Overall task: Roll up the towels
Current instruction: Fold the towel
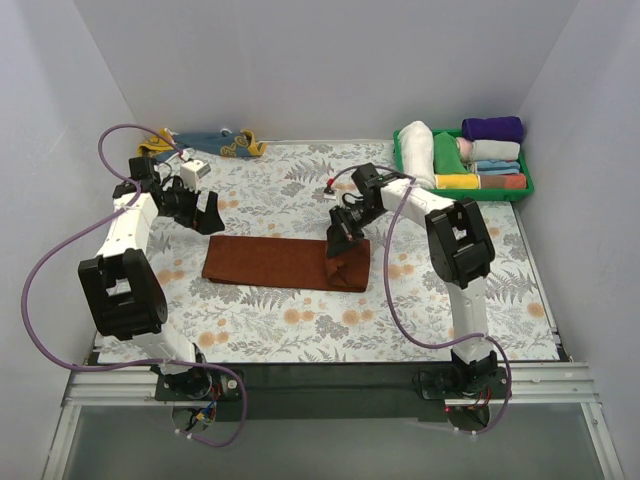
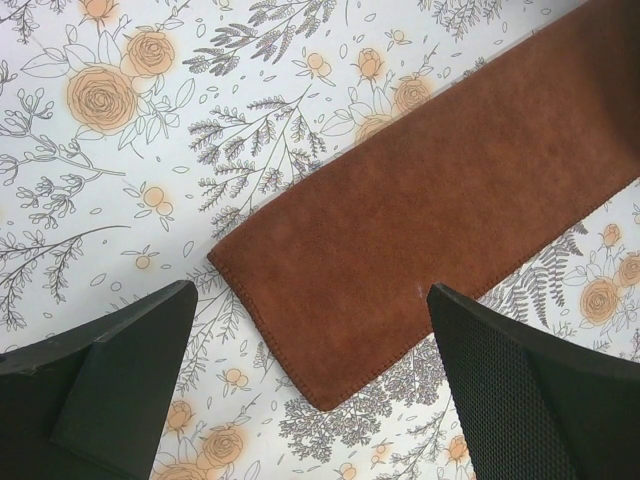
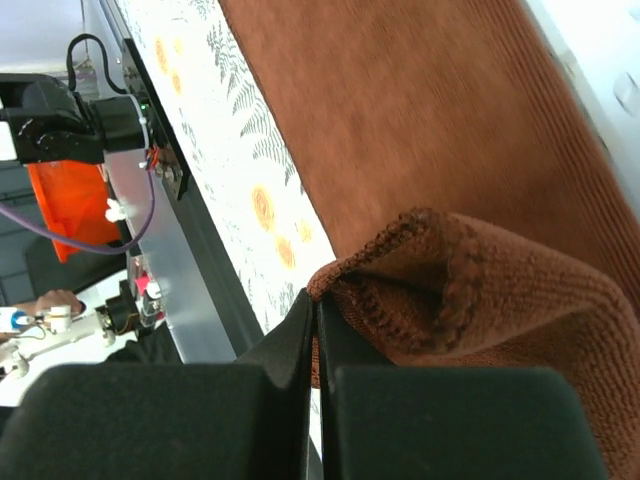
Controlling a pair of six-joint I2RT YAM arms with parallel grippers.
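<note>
A rust-brown towel (image 1: 275, 262) lies as a long folded strip across the middle of the floral mat. My right gripper (image 1: 340, 240) is shut on its right end, which is lifted and folded over. In the right wrist view the pinched hem bunches just beyond that gripper (image 3: 316, 300), with the rest of the towel (image 3: 420, 120) flat behind. My left gripper (image 1: 206, 215) hangs open above the strip's left end. The left wrist view shows this gripper (image 2: 312, 292) with its jaws wide apart over the towel's corner (image 2: 430, 190), touching nothing. A mustard-yellow towel (image 1: 205, 143) with blue-grey patches lies crumpled at the back left.
A green tray (image 1: 490, 195) at the back right holds several rolled cloths in white, green, purple and other colours. The floral mat (image 1: 300, 330) covers the table. White walls close in the left, back and right. Purple cables loop from both arms.
</note>
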